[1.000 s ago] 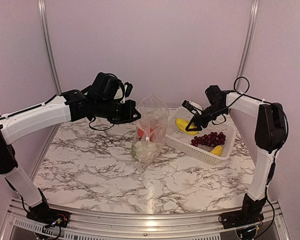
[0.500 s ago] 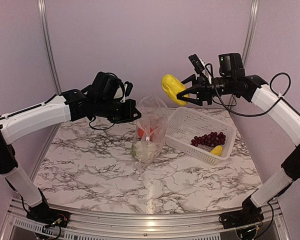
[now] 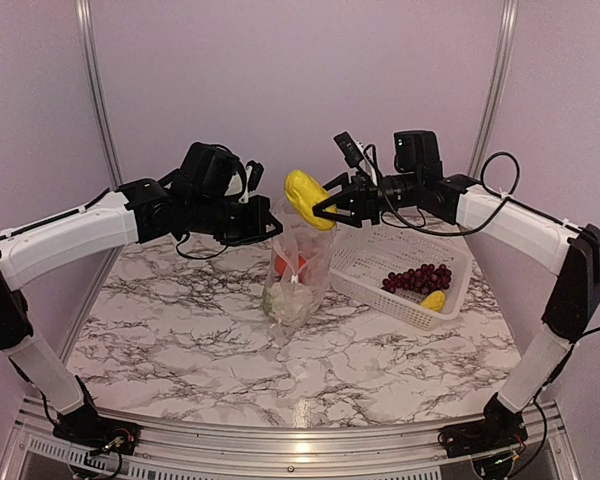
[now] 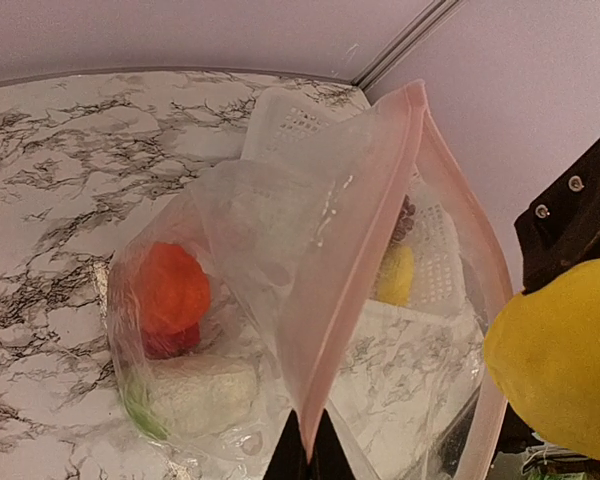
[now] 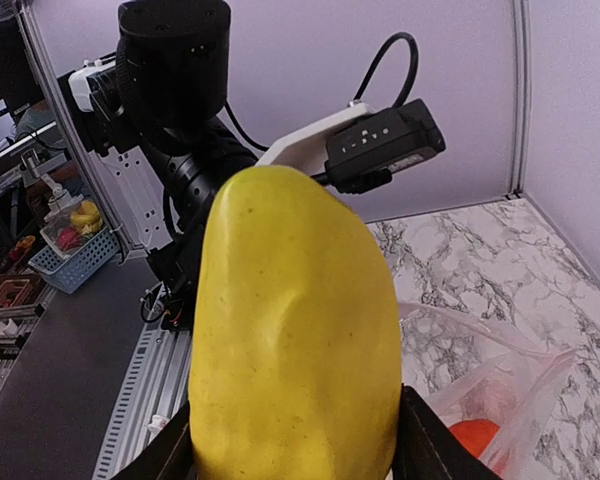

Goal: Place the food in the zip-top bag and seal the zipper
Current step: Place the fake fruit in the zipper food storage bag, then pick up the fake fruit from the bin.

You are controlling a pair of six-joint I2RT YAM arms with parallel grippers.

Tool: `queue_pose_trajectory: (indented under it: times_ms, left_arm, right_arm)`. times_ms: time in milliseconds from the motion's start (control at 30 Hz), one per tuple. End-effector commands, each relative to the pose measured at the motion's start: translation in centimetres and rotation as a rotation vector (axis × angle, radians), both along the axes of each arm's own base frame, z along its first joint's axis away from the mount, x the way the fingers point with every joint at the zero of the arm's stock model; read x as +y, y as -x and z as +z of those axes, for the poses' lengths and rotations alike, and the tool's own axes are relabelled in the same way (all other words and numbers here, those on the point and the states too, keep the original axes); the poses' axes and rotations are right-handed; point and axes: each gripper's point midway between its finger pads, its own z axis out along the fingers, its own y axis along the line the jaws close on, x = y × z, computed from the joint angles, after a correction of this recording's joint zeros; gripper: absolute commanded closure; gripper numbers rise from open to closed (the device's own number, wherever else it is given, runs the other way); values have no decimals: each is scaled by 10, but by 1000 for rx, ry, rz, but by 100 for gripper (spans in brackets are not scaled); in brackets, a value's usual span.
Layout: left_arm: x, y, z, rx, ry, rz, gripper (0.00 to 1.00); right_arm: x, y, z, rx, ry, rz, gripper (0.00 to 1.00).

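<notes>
The clear zip-top bag (image 3: pixel 298 262) stands upright on the marble table, mouth up. My left gripper (image 3: pixel 263 230) is shut on the pinkish zipper strip (image 4: pixel 352 270) at the mouth's left edge and holds it up. Inside the bag lie a red-orange piece (image 4: pixel 170 290) and the white cauliflower (image 4: pixel 200 392). My right gripper (image 3: pixel 325 207) is shut on a large yellow food piece (image 3: pixel 307 198), just above and at the right of the bag's mouth. That yellow piece (image 5: pixel 292 335) fills the right wrist view. Purple grapes (image 3: pixel 418 277) and a small yellow piece (image 3: pixel 434 300) lie in the basket.
A white perforated basket (image 3: pixel 375 250) sits on the table to the right of the bag. The left arm's wrist and camera (image 5: pixel 175 60) hang close in front of the right gripper. Walls and metal corner posts close the back and sides.
My right gripper picked the yellow piece out of the basket, lifted it and carried it left to just above the bag's mouth. The left gripper and bag stayed put.
</notes>
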Motion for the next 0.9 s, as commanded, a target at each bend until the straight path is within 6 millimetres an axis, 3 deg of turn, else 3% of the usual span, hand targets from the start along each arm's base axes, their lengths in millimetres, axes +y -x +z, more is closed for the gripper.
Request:
queue_pose_trajectory:
  times_ms: [0,133,200,467,667,867]
  left_arm:
    - [6,4,12,-25,28,7,100]
    - [6,3,11,-23,26,7,100]
    - [6,3,11,-24,28,7,100]
    - [6,3,10,-27,19,4,100]
    - [7,2,17,-47,28,6,100]
    - [8,1,19,-59,17,4,100]
  right_arm:
    - [12,3,17,-61,-33,-7,41]
    - [15,2,15,-91,-4,-38,23]
    - [13,1,18,-107,-5,-56,18]
    - [-8,-2,38,-131,15,-118,20]
    - [-61,-33,25,-91,83,-245,25]
    - [-124,-62,-16,-93,260,-410,28]
